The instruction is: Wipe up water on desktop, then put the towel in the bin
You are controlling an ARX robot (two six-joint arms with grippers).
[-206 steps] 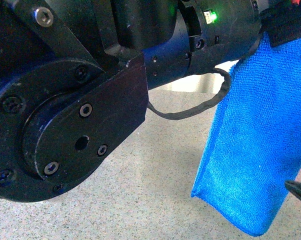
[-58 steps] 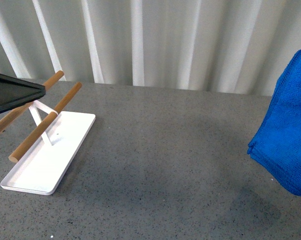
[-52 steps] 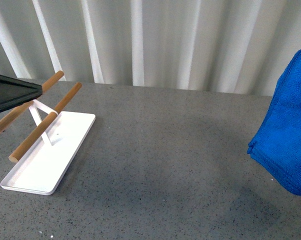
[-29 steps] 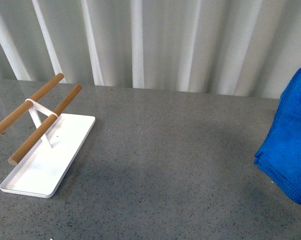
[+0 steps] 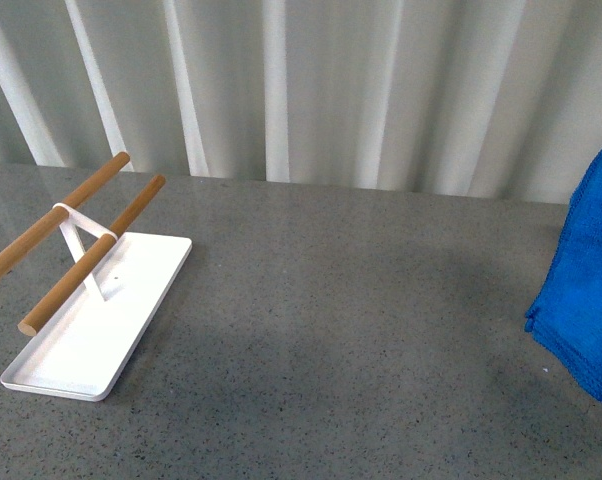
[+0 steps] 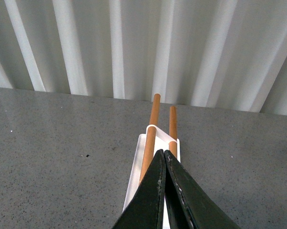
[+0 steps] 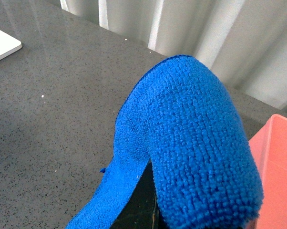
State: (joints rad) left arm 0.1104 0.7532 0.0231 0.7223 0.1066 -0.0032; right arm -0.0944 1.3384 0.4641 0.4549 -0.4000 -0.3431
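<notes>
The blue towel (image 5: 586, 290) hangs at the far right of the front view, above the dark speckled desktop (image 5: 341, 330). In the right wrist view the towel (image 7: 191, 138) drapes over my right gripper (image 7: 144, 198), which is shut on it; the fingertips are hidden under the cloth. The salmon-pink edge of the bin (image 7: 277, 162) shows right beside the towel. My left gripper (image 6: 164, 157) is shut with nothing in it, its tips touching, above the near end of the white tray. I cannot make out any water on the desktop.
A flat white tray (image 5: 91, 320) with two wooden rods (image 5: 91, 255) on a stand sits at the left of the desktop; the rods (image 6: 155, 129) also show past my left gripper. White pleated curtains (image 5: 301, 90) hang behind the far table edge.
The towel has shifted right, toward the picture's edge. The dark arm part at the left has left the front view. Earlier still, an arm blocked most of that view.
</notes>
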